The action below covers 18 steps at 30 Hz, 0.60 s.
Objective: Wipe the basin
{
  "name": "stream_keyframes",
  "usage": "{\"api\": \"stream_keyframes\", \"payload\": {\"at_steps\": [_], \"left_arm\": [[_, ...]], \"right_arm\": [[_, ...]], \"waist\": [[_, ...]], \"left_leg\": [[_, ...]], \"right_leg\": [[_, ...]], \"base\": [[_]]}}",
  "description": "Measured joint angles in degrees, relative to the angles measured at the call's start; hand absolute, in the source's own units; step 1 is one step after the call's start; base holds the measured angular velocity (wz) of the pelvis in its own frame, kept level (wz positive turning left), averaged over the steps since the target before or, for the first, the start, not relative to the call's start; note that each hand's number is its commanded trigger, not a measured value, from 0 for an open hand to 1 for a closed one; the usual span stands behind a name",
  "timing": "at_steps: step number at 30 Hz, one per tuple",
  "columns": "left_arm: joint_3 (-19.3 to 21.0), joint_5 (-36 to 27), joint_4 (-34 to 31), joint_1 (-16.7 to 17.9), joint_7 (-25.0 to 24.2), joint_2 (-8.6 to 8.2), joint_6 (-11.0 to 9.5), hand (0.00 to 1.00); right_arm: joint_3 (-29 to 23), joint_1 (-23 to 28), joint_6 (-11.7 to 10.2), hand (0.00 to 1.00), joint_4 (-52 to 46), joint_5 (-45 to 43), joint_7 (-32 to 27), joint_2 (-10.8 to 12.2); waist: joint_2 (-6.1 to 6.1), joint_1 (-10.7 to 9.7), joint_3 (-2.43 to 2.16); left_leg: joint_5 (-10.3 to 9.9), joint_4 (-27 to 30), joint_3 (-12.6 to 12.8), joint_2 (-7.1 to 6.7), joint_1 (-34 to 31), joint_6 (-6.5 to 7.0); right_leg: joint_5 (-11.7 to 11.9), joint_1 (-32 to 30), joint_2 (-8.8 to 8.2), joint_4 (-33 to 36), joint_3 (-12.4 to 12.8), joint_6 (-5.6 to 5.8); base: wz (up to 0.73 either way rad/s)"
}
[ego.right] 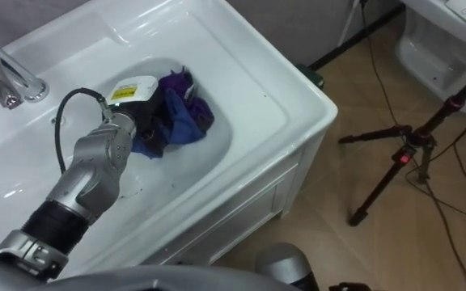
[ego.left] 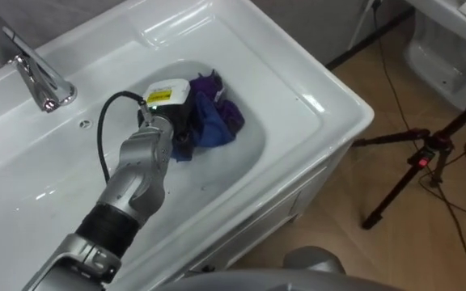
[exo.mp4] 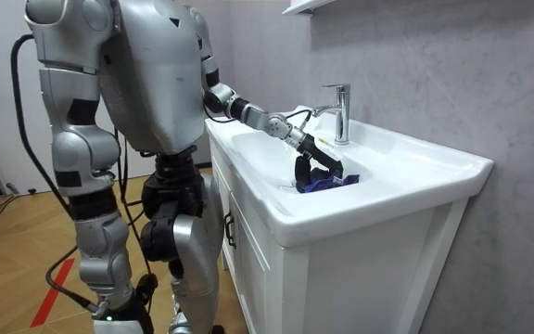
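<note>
The left hand (ego.left: 165,123) has its fingers closed on the cloth (ego.left: 217,121), which is lying bunched in the basin (ego.left: 314,97) below the tap (ego.left: 43,77); soft and light, it is asking for a broad grip mid-bunch

No readable text, yellow label (ego.left: 158,96) on the left hand (ego.left: 167,117) too small to read

A chrome faucet (ego.left: 32,71) stands upright, with its spout tilted forward. A white cabinet (exo.mp4: 369,278) stands on a wooden floor (ego.left: 338,234), against a grey wall (exo.mp4: 452,74). A black tripod (ego.left: 421,153) stands on the same floor, well apart from the cabinet, and it has a small red light. A white shelf (exo.mp4: 309,6) hangs high on the wall, above the faucet.
</note>
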Motion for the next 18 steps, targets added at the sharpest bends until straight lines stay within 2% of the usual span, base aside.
{"api": "stream_keyframes", "payload": {"at_steps": [3,6,9,11,13,15,18], "left_arm": [[0.00,0.00,0.91,0.11,0.17,0.00,-0.28,1.00],[0.03,0.00,2.82,0.47,0.64,0.00,-1.21,1.00],[0.57,1.07,4.82,0.73,1.19,0.01,-3.08,1.00],[0.59,1.19,5.16,1.19,1.22,0.20,-3.26,1.00],[0.72,1.19,5.96,1.78,1.37,0.94,-4.49,1.00],[1.35,1.97,6.22,2.58,1.39,0.97,-5.10,1.00],[2.91,2.59,7.68,3.62,2.18,0.97,-5.88,1.00]], "right_arm": [[-0.06,-0.21,0.21,0.00,-0.36,0.03,-0.15,0.08],[-0.07,-0.22,1.39,0.00,-0.65,-0.04,-0.43,0.08],[-2.23,-0.27,2.23,0.00,-1.03,-1.21,-0.63,0.18],[-3.28,-0.27,2.38,0.00,-1.01,-1.31,-0.81,0.11],[-3.45,-0.11,2.92,0.00,-1.11,-1.59,-0.78,0.13],[-4.86,0.35,3.86,0.00,-2.31,-2.27,-0.68,0.10],[-6.12,0.33,4.00,0.00,-2.39,-2.78,-1.33,0.01]], "waist": [[0.01,0.00,0.00],[-0.02,0.06,-0.02],[-0.23,1.10,-0.13],[-0.36,1.56,-0.20],[-0.90,2.22,-0.47],[-1.24,2.82,-0.58],[-1.52,4.08,-0.80]], "left_leg": [[0.00,-0.09,0.04,0.01,0.12,0.00],[-0.01,-0.25,0.09,0.02,0.71,0.00],[-0.01,-0.39,0.28,-0.03,1.03,-0.01],[-0.01,-0.28,0.26,0.00,1.16,-0.01],[-0.02,-0.30,0.25,-0.04,1.77,-0.02],[-0.01,-0.36,0.25,-0.03,2.04,-0.05],[0.00,-0.22,0.31,0.06,2.08,-0.08]], "right_leg": [[-0.03,0.24,0.00,-0.03,-0.04,0.01],[-0.17,0.71,0.01,-0.01,0.04,0.04],[-0.46,1.02,0.01,0.26,0.26,0.04],[-0.46,1.09,0.04,0.28,0.33,0.03],[-0.79,1.30,0.06,0.91,0.50,-0.04],[-0.84,1.67,0.12,0.90,0.56,-0.08],[-0.79,1.76,0.16,0.92,0.07,-0.16]], "base": [[0.00],[0.00],[-0.03],[-0.02],[0.00],[0.00],[-0.03]]}}
